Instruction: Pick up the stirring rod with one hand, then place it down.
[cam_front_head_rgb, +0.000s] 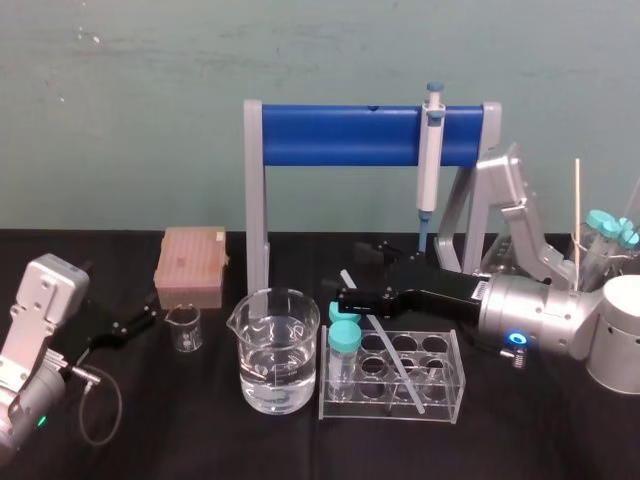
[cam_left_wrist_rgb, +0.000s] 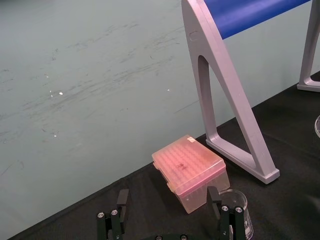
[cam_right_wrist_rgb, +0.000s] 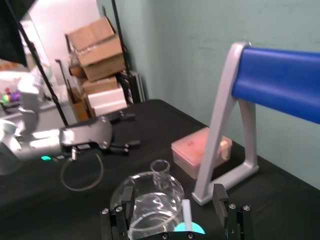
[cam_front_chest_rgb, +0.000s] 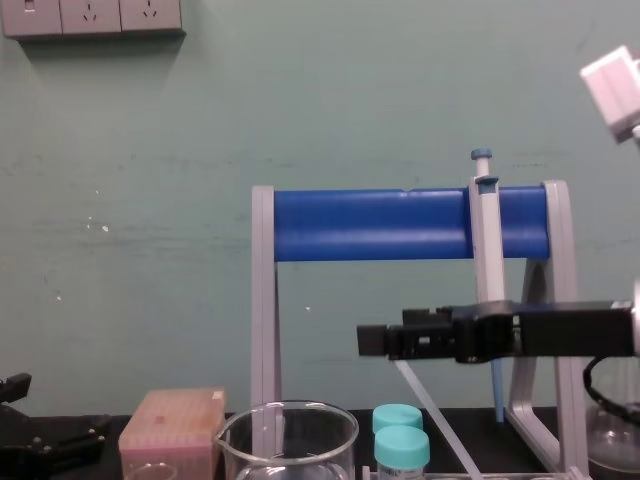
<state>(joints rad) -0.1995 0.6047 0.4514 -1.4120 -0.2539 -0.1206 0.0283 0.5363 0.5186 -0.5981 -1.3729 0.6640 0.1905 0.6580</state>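
Right gripper sits just right of centre in the head view, fingers spread wide and clamped on nothing. Its arm enters from the right edge: silver wrist with a blue-lit ring, then the long black boxy section pointing toward frame left. In the chest view it runs level across the right half of the frame, in front of the blue-bar stand. Stirring rod stands tilted, upper end inside the finger gap; I see no contact with either finger. It slants from upper left to lower right, with its lower end down in the clear tube rack at bottom centre of the head view. Two teal-capped tubes stand at the rack's left end, and the big beaker is just left of that. Pipette hangs on the stand's bar, upper right of centre. Labels: the marks I can find are a small dark one and a small white label on the lid of the pink tip box, and white print on the small beaker, all too blurred to read. Left gripper is parked at lower left of the head view, low over the black table. Its fingers are apart and empty, pointing at the small beaker.
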